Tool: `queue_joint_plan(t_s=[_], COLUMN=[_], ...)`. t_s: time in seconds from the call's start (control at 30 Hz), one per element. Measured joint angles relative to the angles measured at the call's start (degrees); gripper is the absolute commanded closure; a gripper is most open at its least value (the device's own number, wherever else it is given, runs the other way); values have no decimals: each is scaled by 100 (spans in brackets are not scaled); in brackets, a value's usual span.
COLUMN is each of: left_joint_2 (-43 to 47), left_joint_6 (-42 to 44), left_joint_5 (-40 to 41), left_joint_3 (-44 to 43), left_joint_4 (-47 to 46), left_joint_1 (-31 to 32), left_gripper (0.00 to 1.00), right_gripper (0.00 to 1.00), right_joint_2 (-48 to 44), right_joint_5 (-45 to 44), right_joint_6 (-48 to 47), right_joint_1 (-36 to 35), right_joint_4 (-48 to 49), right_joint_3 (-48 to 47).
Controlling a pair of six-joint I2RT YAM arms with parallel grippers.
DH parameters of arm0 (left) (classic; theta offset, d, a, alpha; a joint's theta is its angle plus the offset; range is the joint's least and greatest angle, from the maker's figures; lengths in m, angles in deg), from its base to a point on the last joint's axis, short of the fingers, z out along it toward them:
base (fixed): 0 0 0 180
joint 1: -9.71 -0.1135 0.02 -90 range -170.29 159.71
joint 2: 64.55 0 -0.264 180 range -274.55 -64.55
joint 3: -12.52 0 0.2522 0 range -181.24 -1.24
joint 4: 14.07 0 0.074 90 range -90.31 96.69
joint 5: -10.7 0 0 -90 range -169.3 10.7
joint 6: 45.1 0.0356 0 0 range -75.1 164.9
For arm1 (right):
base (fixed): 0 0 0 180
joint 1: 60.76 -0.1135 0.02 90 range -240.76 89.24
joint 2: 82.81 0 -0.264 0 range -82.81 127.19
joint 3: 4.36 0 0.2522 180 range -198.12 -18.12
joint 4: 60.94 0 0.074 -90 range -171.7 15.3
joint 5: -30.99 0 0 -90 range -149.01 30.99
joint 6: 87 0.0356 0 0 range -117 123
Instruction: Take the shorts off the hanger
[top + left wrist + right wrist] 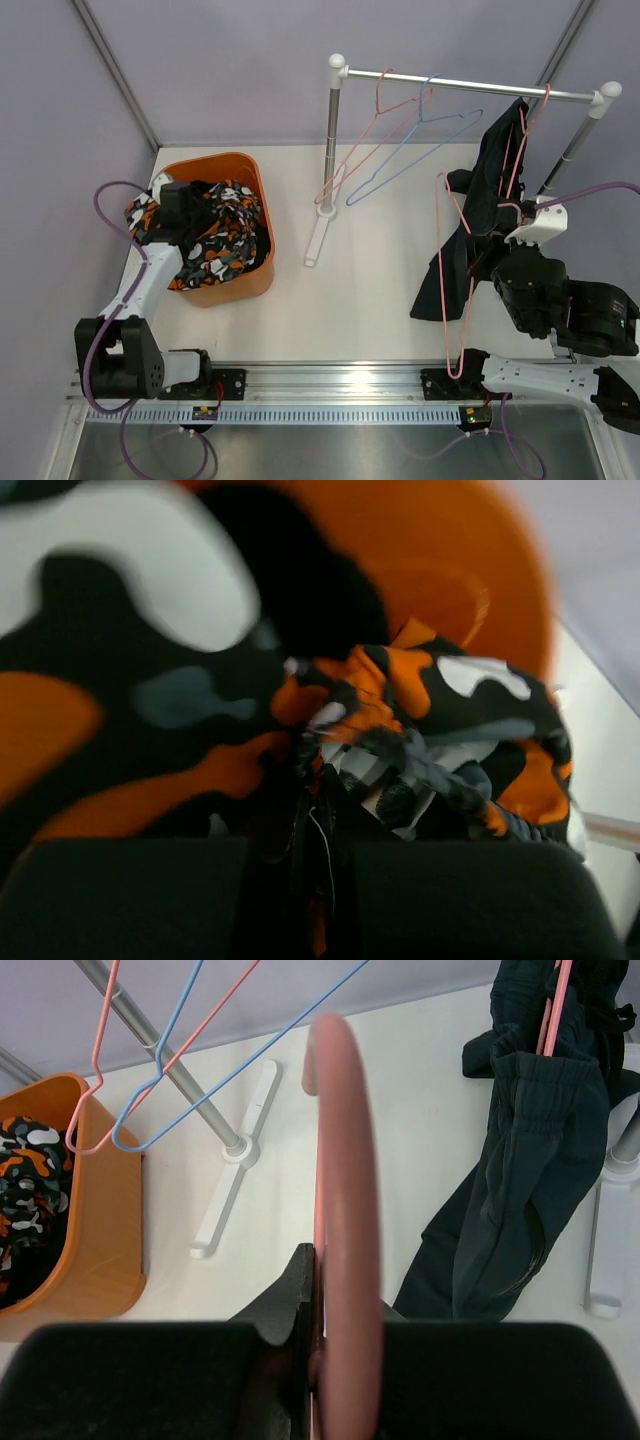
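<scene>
The orange, black and white camouflage shorts (215, 240) lie in the orange basket (255, 285). My left gripper (178, 205) is down in the basket, shut on a fold of these shorts (400, 710); dark cloth is pinched between its fingers (315, 850). The dark navy shorts (480, 195) hang from a pink hanger (522, 140) at the right end of the rail, and their lower end rests on the table. My right gripper (484, 262) is shut on the wire of another pink hanger (456, 372), which runs up from between its jaws (335, 1290) beside the navy shorts (520, 1180). The teal and black shorts are not visible.
An empty pink hanger (372, 140) and an empty blue hanger (420, 150) hang on the rail (470, 88). The rail's left post (333, 130) stands on a white foot (320, 235) mid-table. Purple walls close the back and sides.
</scene>
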Motion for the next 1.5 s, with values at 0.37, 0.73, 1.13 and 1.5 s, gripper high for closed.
queue_joint_plan(t_s=[0.37, 0.73, 1.13, 1.5], left_joint_2=[-1307, -310, 1744, 2614], left_joint_6=[-1397, -1113, -260, 295], left_joint_5=[-1193, -1429, -1572, -2323], left_joint_3=[1091, 428, -1067, -800], left_joint_4=[-1390, -629, 127, 363], left_joint_1=[-50, -17, -22, -7], left_gripper=[72, 1, 1, 1], right_gripper=[100, 100, 100, 100], right_joint_2=[195, 387, 1134, 2787], right_joint_5=[9, 4, -87, 1816], right_joint_6=[57, 52, -304, -1694], right_joint_1=[0, 0, 699, 3901], right_joint_4=[-155, -210, -240, 1036], right_joint_3=[-59, -400, -920, -2072])
